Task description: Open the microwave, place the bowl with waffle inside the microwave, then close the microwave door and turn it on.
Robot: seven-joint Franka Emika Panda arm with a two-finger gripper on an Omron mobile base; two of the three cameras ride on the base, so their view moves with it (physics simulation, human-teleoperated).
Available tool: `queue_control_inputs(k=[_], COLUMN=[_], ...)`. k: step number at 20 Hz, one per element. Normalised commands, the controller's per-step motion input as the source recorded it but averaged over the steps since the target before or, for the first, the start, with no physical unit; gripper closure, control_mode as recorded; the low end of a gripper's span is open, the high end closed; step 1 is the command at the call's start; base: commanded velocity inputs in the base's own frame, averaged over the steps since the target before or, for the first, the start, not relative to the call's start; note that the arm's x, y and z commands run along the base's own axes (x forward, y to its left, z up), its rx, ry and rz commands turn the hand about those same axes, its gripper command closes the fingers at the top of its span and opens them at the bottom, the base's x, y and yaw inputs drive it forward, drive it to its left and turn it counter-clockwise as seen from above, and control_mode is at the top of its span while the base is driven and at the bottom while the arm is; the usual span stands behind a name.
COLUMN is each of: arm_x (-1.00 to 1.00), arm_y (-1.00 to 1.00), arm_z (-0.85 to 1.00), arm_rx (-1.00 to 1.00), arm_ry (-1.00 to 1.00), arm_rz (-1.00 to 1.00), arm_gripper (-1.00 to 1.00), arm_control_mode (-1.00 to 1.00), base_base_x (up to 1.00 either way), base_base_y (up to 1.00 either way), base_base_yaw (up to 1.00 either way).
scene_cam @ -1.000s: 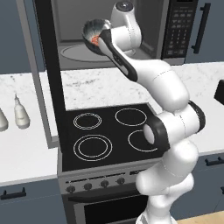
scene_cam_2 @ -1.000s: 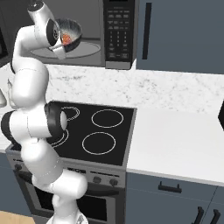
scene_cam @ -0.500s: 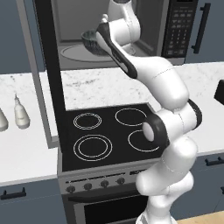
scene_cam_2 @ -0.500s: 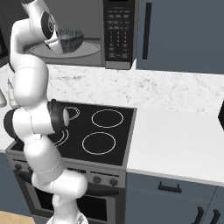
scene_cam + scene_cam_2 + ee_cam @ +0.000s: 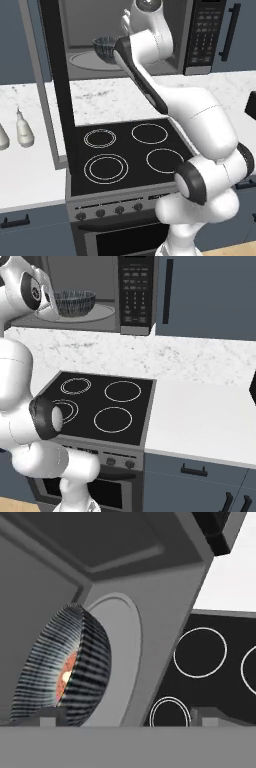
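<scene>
Microwave [image 5: 100, 293] open; door [image 5: 55, 75] swung out to its left, hanging over the left part of the stove [image 5: 125, 155], edge-on in left base view. Cavity mouth is partly blocked by the arm at the front, w/ free room above the bowl. Button panel [image 5: 134, 291] closes off the right side.

Bowl [image 5: 75, 302] sits upright on the glass turntable [image 5: 97, 313] inside the cavity, toward the left half in right base view; turntable shows bare to its right. In left base view bowl [image 5: 106, 47] is just left of the arm's forearm, which crosses the cavity opening. Waffle [image 5: 66, 674] lies in the bowl bottom, orange-red, partly seen past the rim in hand view.

Gripper [image 5: 122, 716]: fingers [image 5: 47, 717] spread wide, one tip at each side of the hand view's bottom. Left tip sits at the bowl's [image 5: 65, 667] lower edge; touching or just apart, can't tell. Nothing is clasped between the tips. The other tip is over the stove rings, well off the bowl.

Counter [image 5: 200, 406] right of stove. Two pale bottles [image 5: 22, 130] on counter left of door, well apart from the arm.
</scene>
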Motion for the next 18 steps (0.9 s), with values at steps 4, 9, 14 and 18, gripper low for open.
queue_control_inputs(k=[4, 9, 14, 18], arm_x=[-1.00, -1.00, -0.97, -0.29], arm_y=[-0.40, -0.06, 0.00, 0.00], arm_z=[0.01, 0.00, -0.13, -0.79], arm_rx=[0.00, 0.00, -0.02, -0.15], arm_ry=[-0.18, -0.15, 0.01, 0.18], arm_rz=[0.00, 0.04, 0.15, 0.19], arm_gripper=[1.00, 1.00, 1.00, 1.00], arm_control_mode=[-1.00, -1.00, -1.00, -1.00], base_base_x=[0.00, 0.00, 0.00, 0.00], base_base_y=[0.00, 0.00, 0.00, 0.00], base_base_yaw=[0.00, 0.00, 0.00, 0.00])
